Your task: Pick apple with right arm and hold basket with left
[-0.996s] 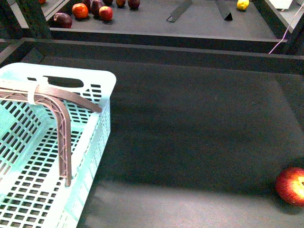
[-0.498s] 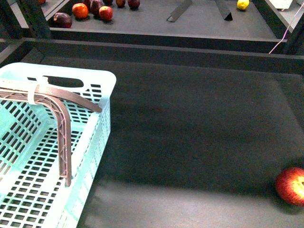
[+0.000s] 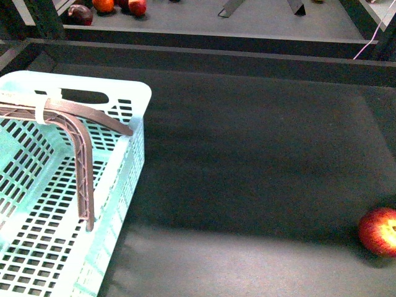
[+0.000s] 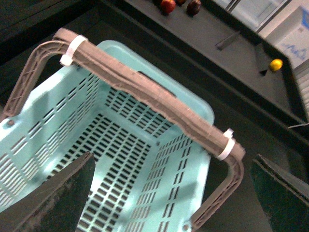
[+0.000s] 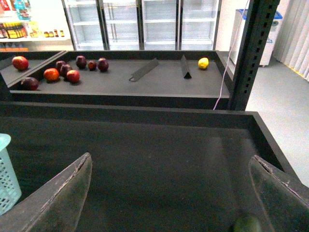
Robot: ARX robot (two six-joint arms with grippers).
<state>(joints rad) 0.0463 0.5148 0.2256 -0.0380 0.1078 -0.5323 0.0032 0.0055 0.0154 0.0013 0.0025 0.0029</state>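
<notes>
The light aqua basket [image 3: 68, 204] stands on the dark table at the left, its brownish lattice handle [image 3: 83, 167] swung over the inside. The red apple [image 3: 378, 232] with a yellow patch lies alone at the far right, near the front edge. Neither gripper shows in the front view. My left gripper [image 4: 171, 203] hovers open above the basket [image 4: 120, 140] with nothing between its fingers; the handle [image 4: 159, 104] crosses ahead of it. My right gripper [image 5: 169, 198] is open over bare table. A dim round blob [image 5: 247, 224] lies by one finger; I cannot tell what it is.
A raised ledge [image 3: 247, 52] bounds the table at the back. Beyond it a shelf holds dark red and purple fruits [image 5: 67, 70], a small yellow fruit [image 5: 203, 63] and two metal dividers [image 5: 143, 70]. A dark upright post [image 5: 251, 53] stands at the right corner.
The whole scene has slid slightly upward in the front view. Basket and apple keep their places on the table.
</notes>
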